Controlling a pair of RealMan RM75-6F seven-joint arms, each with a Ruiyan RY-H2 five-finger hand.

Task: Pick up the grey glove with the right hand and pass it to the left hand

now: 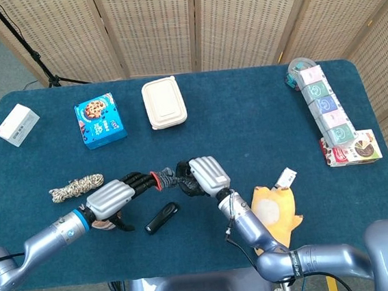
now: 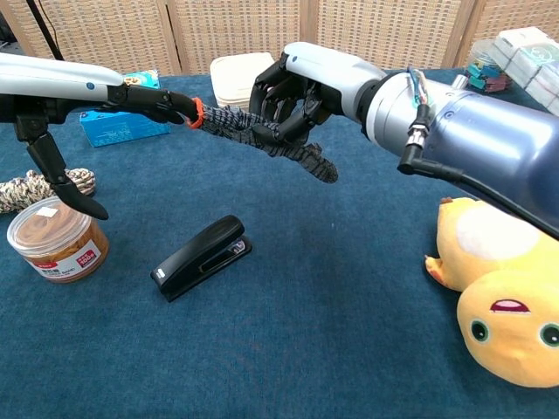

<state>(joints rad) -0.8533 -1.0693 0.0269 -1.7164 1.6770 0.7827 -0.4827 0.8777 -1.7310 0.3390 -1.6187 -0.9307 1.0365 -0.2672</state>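
Note:
The grey knitted glove with an orange cuff hangs above the table, stretched out sideways. My right hand grips it around the middle, fingers curled over the fabric, and the glove's fingers dangle below and to the right. My left hand reaches in from the left with its fingers stretched out. Its fingertips touch the orange cuff, while the thumb hangs well below, apart from the glove. From the head view, the left hand and right hand meet over the table's front middle, with the glove between them.
A black stapler lies under the hands, a brown jar and a coil of rope to the left. A yellow duck plush sits at the right. A blue cookie box and white container stand further back.

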